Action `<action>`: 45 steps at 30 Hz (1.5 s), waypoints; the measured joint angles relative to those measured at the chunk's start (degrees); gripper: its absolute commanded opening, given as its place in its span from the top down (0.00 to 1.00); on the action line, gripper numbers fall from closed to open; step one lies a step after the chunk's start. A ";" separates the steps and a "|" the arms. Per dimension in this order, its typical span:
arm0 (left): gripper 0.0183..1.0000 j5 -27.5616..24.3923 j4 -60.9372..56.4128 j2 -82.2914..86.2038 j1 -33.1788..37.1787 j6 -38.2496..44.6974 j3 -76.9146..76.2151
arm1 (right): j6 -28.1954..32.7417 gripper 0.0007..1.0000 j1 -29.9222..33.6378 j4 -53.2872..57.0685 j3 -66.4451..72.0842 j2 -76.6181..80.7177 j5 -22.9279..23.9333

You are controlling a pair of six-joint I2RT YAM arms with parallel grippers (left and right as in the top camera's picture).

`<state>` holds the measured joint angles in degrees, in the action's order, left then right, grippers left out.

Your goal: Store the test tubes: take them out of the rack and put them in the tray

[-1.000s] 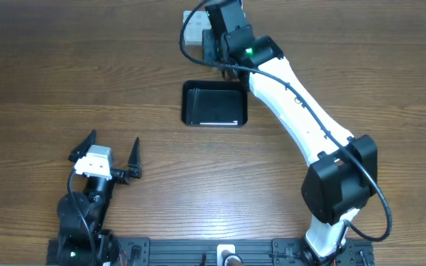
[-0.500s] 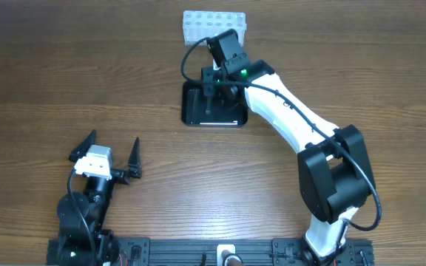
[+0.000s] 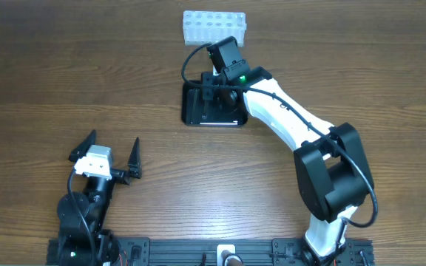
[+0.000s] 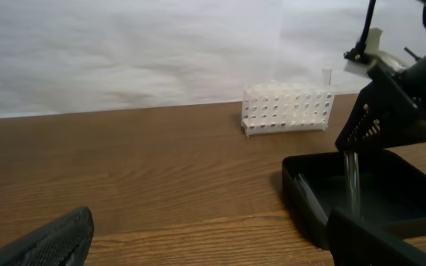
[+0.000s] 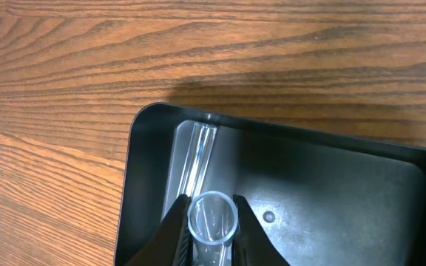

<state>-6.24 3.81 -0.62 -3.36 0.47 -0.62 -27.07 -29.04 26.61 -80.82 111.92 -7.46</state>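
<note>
The white test tube rack [image 3: 213, 26] stands at the far side of the table, and one clear tube [image 4: 326, 76] still sticks up from its end. The black tray [image 3: 192, 111] lies just in front of it. My right gripper [image 3: 211, 87] hangs over the tray's left part, shut on an upright clear test tube [image 5: 212, 218] whose lower end reaches into the tray [image 4: 376, 214]. Another tube [image 5: 198, 151] lies flat along the tray's wall. My left gripper [image 3: 113, 153] is open and holds nothing, low at the near left of the table, far from the tray.
Bare wooden table surrounds the tray and rack. A white wall or sheet [image 4: 124, 52] rises behind the rack. The right arm's white links [image 3: 287, 118] stretch from the near right base across to the tray.
My right gripper has carried the tube from the rack toward me to over the tray, then settled slightly lower. The left arm has not moved.
</note>
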 measured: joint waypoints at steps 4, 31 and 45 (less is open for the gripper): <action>0.00 -0.02 -0.02 0.00 0.00 0.00 0.00 | -0.83 0.92 0.17 -0.20 0.00 1.77 -0.17; 0.00 -0.02 -0.02 0.00 0.00 0.00 0.00 | -1.36 0.54 0.87 -0.48 0.04 4.61 -1.05; 0.00 -0.02 0.00 0.00 0.00 0.00 0.00 | 10.67 0.14 3.48 -7.21 0.22 -13.81 8.61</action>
<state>-6.26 3.81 -0.62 -3.36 0.47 -0.62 -16.40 -25.56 19.40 -80.60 98.10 1.15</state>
